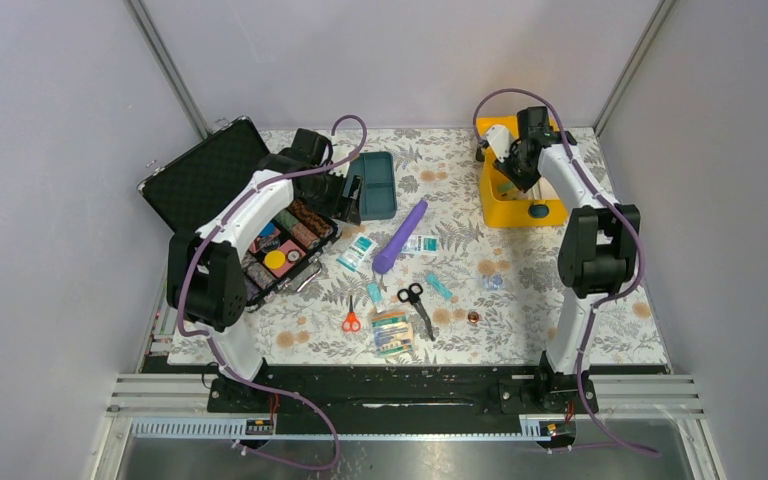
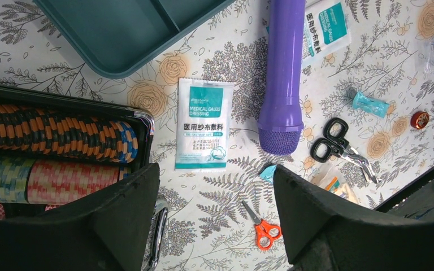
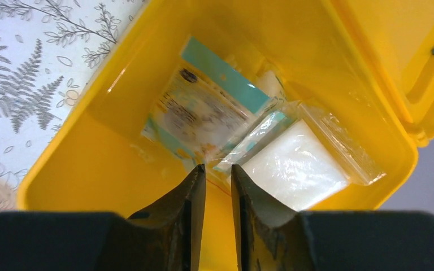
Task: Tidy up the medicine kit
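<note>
Right pincer (image 3: 217,176) barely parted and empty, at the mouth of the medicine kit (image 3: 85,152).
Kit sits open at the worktop's (image 1: 520,320) far right, packets (image 3: 203,116) on its floor. Left pincer (image 2: 216,169) gapes wide above a gauze sachet (image 2: 202,123), black case (image 2: 62,103) one side, purple microphone (image 2: 282,73) the other.

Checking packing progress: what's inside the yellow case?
In the yellow case: a teal-edged printed pack and a clear bag holding a white pad, overlapping. Whatever lies beneath them, or behind the right hand, is hidden.
</note>
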